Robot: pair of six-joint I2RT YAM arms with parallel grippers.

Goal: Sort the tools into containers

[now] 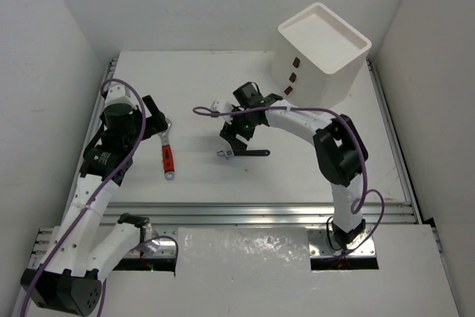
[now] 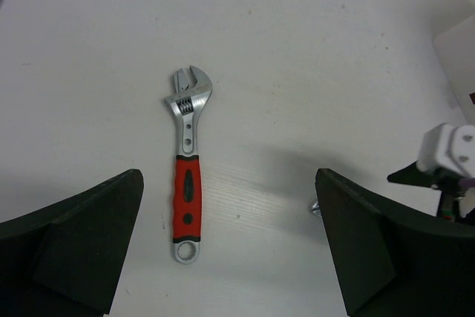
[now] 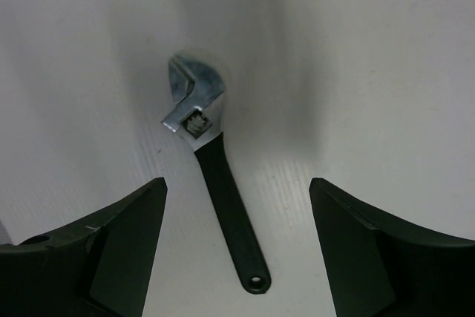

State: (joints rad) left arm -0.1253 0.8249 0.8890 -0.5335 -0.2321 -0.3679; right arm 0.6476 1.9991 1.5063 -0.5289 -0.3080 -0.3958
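Jaws apart, right gripper (image 3: 237, 192) hangs over the black-handled steel adjustable wrench (image 3: 221, 197) mid-frame, left gripper (image 2: 228, 177) likewise over the red-handled steel wrench (image 2: 187, 187), white tabletop (image 1: 200, 183) open around both.

The white table (image 1: 223, 183) is lit brightly from above. In the right wrist view the black-handled wrench (image 3: 221, 183) is shown dimmer, slightly blurred, amid soft shadows.
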